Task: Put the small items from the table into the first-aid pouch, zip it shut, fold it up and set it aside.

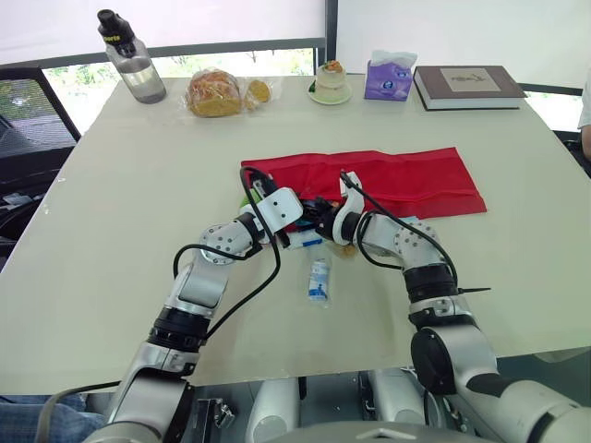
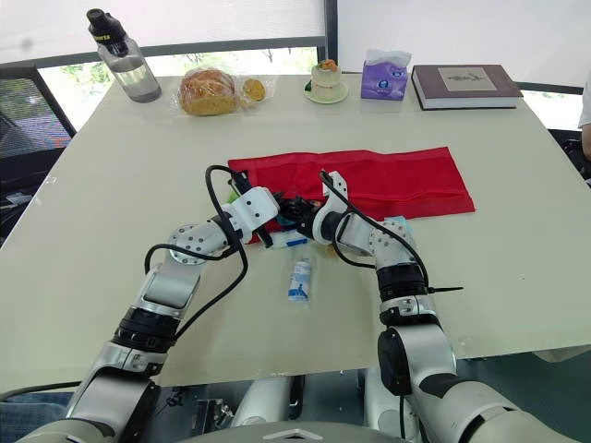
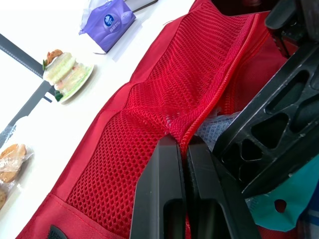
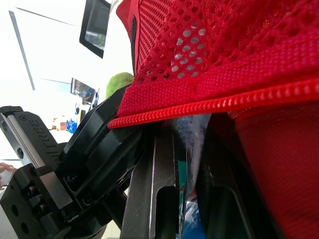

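Observation:
The red first-aid pouch (image 1: 388, 180) lies unfolded across the table's middle. My left gripper (image 3: 180, 141) is shut on the zip edge of its mesh pocket (image 3: 149, 124), pinching it near the pouch's left end (image 1: 294, 217). My right gripper (image 1: 323, 223) meets it from the right and is shut on a clear packet (image 4: 192, 134) with teal and blue contents, held under the red zip edge (image 4: 209, 102). A small white and blue tube (image 1: 319, 280) lies on the table just in front of both grippers. Another small white and blue item (image 1: 306, 242) lies under them.
Along the far edge stand a water bottle (image 1: 132, 57), bagged bread (image 1: 216, 93), a sandwich on a plate (image 1: 330, 83), a purple tissue pack (image 1: 389, 78) and a book (image 1: 469, 86). A green thing (image 1: 244, 199) peeks out beside the pouch's left end. A person's sleeve (image 1: 585, 101) shows at the right edge.

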